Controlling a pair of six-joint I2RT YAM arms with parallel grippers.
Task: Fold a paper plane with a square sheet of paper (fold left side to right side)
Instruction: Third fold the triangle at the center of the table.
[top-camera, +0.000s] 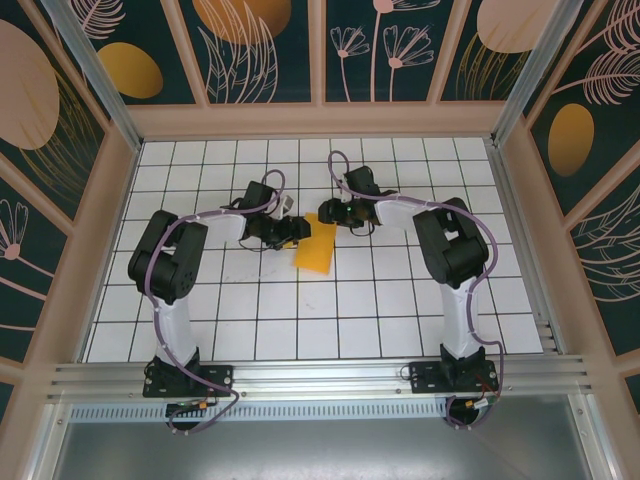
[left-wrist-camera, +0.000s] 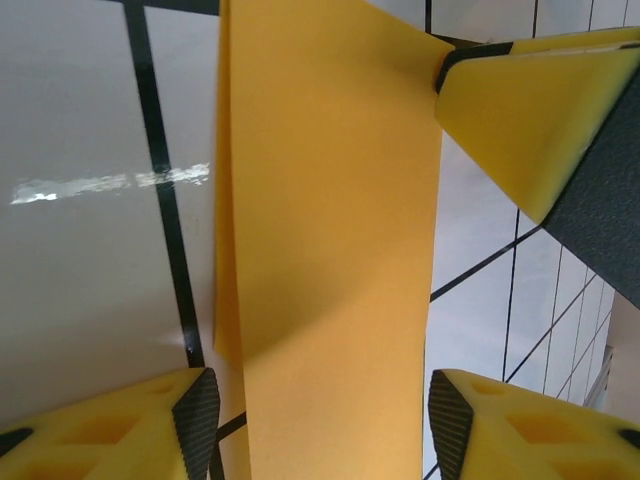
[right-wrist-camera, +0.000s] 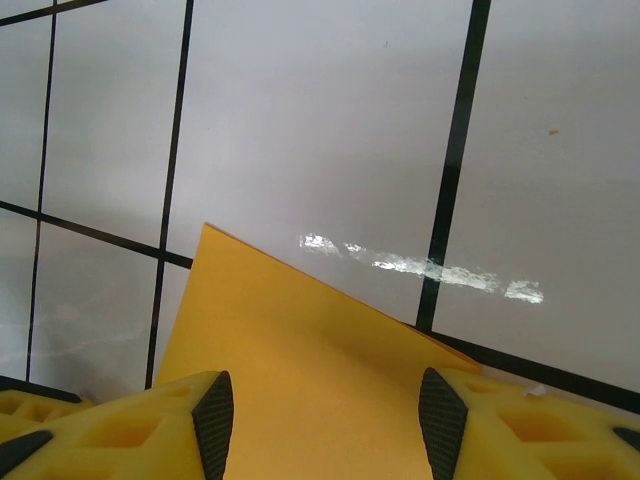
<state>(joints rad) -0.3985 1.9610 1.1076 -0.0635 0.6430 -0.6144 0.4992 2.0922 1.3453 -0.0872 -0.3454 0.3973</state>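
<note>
The square sheet of paper (top-camera: 314, 254) is plain orange-yellow; it is doubled over into a narrow rectangle, one layer's edge showing along a long side; it lies slightly askew near the middle of the white gridded table (top-camera: 400, 310).

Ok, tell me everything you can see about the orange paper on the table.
The paper is a thin, plain orange-yellow sheet, matte and smooth. It looks folded into a narrow strip, and a second layer's edge seems to show along one long side. It lies slightly tilted near the middle of the white gridded table. The left pincer and the right pincer each straddle it with jaws apart. Whether their pads touch it is unclear.
</note>
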